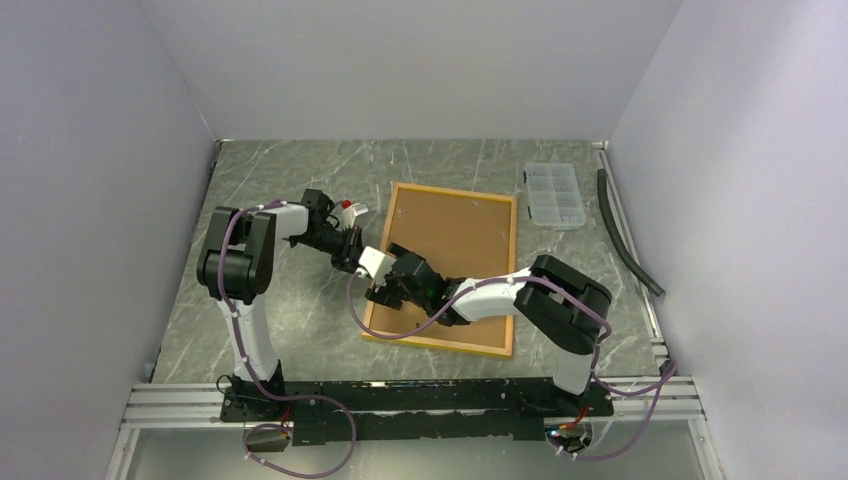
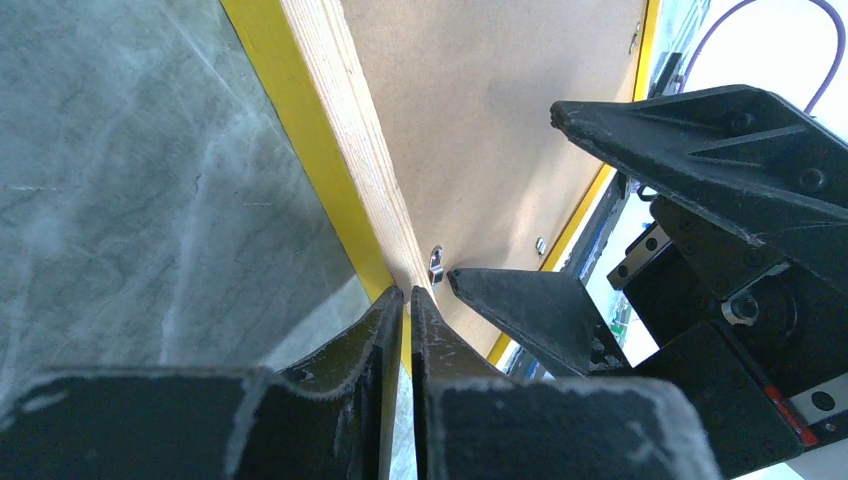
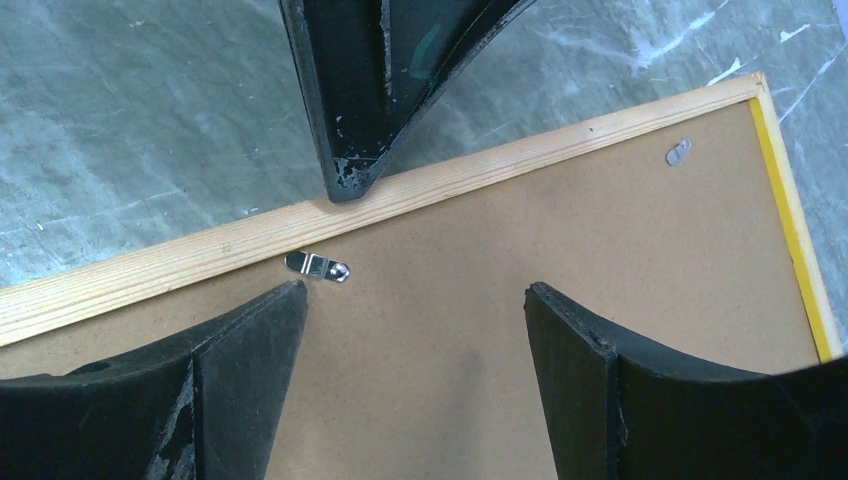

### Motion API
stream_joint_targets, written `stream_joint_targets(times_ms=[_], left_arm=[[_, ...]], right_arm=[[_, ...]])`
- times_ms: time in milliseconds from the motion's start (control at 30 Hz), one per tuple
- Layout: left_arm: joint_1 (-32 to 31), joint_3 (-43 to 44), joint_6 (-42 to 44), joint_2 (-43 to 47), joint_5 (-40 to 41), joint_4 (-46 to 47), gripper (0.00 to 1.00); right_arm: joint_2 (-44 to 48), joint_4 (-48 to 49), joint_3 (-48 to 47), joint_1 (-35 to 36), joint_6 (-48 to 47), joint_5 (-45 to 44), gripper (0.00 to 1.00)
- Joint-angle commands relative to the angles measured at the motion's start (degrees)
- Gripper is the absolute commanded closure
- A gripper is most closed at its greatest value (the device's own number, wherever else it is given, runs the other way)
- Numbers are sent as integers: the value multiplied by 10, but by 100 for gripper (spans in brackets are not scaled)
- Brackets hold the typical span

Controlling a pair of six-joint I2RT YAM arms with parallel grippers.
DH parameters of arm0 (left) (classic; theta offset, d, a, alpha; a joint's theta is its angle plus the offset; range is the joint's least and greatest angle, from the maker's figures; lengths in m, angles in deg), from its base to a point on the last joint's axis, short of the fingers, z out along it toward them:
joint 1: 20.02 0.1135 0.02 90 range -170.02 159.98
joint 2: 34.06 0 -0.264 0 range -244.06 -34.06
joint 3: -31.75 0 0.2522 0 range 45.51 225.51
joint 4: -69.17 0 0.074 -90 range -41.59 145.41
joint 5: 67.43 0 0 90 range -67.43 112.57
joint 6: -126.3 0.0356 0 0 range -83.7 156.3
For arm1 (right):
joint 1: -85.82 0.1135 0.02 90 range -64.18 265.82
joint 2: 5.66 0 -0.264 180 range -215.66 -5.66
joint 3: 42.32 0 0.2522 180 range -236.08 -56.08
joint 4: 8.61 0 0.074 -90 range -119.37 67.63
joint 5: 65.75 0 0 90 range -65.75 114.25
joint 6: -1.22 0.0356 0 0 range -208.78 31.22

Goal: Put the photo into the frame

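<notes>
frame (image 1: 455,235): face down on the table (image 1: 300,320), brown back up, yellow rim showing at its edges, between the two arms.
left gripper (image 2: 405,293): fingers pressed together with nothing between them, tips at the pale wood strip along the frame's left side (contact looks likely, but cannot be confirmed).
right gripper (image 3: 410,300): spread wide and empty over the brown back, one finger just beside a metal clip (image 3: 318,266).
box (image 1: 555,196): clear, far right, well apart.

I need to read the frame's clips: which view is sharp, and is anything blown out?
Right wrist: sharp, evenly lit, small silver metal clip on the yellow-edged wooden picture frame clear. Left wrist: upper right corner blown white, black left gripper dark. Top external: even light, clips too small.
</notes>
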Motion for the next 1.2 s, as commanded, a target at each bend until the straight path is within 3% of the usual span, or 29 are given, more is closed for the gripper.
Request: stream_joint_targets(times_ms=[0,733,1167], left_arm=[[-5,-1,0,-7,-12,15,86],[-8,4,-3,-3,-19,13,87],[-10,10,0,-15,-10,9,89]], right_arm=[[-14,21,-11,3,14,7,16],[-48,105,8,3,57,-20,21],[-3,117,70,4,107,32,21]])
